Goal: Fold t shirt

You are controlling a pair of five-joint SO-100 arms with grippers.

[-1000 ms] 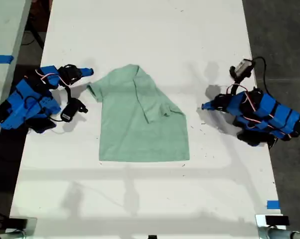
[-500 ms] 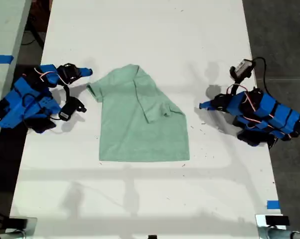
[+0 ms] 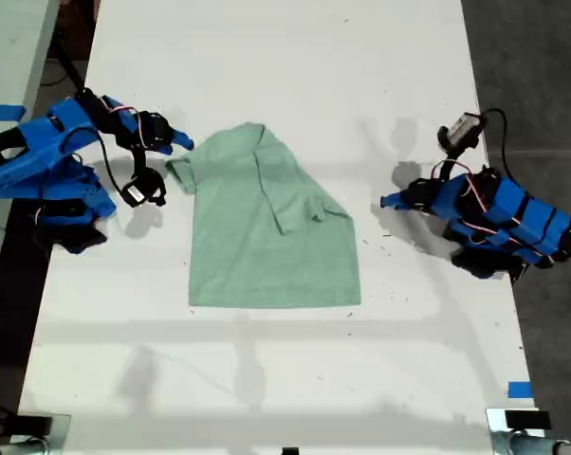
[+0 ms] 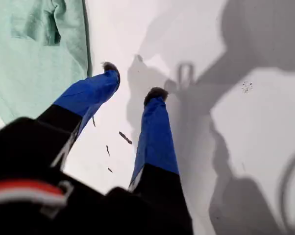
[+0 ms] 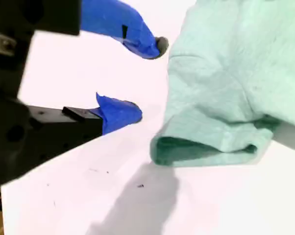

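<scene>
The pale mint-green t shirt lies flat mid-table, its side toward the exterior view's right folded over the body. One sleeve sticks out at the exterior view's left. My second gripper is open just beside that sleeve, apart from the cloth; its wrist view shows the sleeve opening past the blue fingertips. My first gripper rests open on bare table at the exterior view's right, a short gap from the t shirt. Nothing is between either gripper's jaws.
The white table runs the length of the exterior view, with dark floor beyond its right edge. A second table with blue tape stands at the left. More blue tape marks the near right corner in the exterior view. Small dark specks dot the surface.
The second arm has risen and reached toward the shirt's sleeve, bringing its gripper closer to the cloth. The first arm and the shirt have stayed put.
</scene>
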